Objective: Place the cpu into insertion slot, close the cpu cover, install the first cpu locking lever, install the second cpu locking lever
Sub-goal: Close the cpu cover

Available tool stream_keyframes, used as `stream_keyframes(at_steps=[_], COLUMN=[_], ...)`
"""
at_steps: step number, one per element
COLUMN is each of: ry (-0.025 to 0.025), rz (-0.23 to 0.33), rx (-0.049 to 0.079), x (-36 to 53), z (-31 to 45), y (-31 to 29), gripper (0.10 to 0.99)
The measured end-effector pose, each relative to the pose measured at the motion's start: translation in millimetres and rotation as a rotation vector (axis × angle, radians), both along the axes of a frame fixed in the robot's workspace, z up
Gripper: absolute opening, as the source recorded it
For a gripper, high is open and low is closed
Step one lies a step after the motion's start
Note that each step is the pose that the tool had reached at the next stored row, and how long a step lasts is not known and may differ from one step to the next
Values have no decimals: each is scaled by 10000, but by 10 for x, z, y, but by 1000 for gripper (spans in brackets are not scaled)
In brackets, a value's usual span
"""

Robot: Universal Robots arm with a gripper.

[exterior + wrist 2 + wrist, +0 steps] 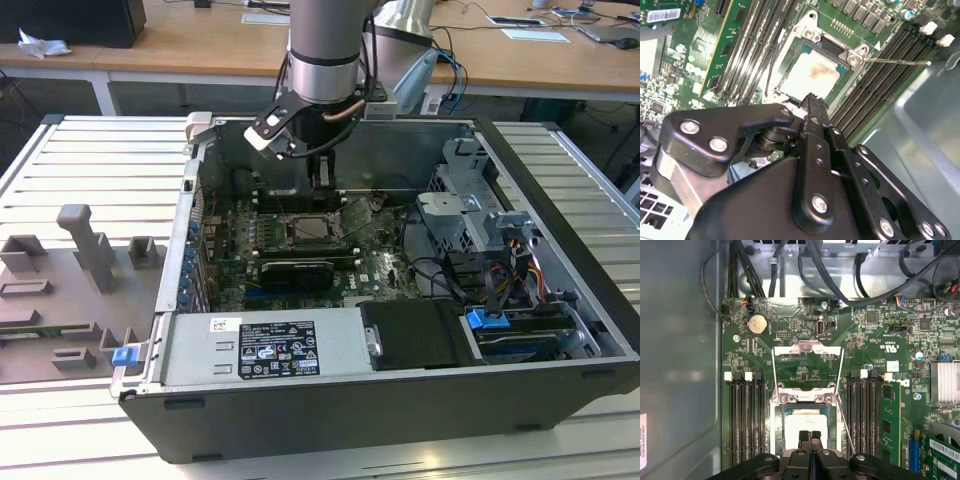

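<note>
The cpu (810,75) lies in the slot (832,49), and the cover (807,348) stands open. The gripper (809,436), closed on nothing, hangs just above the cpu. If it goes too low, it may scratch or tilt the cpu.

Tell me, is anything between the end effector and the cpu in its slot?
Nothing visible. The end effector hangs directly over the cpu; the cpu cover is swung open off the insertion slot.

Lab: desks (200,45); open computer case (400,420)
</note>
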State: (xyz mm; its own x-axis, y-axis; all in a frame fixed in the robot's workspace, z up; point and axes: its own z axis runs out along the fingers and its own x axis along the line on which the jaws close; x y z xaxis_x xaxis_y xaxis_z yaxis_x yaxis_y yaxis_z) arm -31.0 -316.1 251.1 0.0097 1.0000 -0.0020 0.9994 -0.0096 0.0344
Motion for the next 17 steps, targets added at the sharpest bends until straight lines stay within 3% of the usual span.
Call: stream_keyframes(at_steps=[4, 6, 9, 13, 17], ry=[1, 0, 1, 1, 1], rz=[-2, -3, -4, -1, -4], rx=[-3, -2, -2, -3, -2], x=[61, 61, 136, 152, 236], z=[8, 81, 95, 178, 181], y=[-1, 0, 0, 0, 0], gripper=[106, 106, 106, 106, 106])
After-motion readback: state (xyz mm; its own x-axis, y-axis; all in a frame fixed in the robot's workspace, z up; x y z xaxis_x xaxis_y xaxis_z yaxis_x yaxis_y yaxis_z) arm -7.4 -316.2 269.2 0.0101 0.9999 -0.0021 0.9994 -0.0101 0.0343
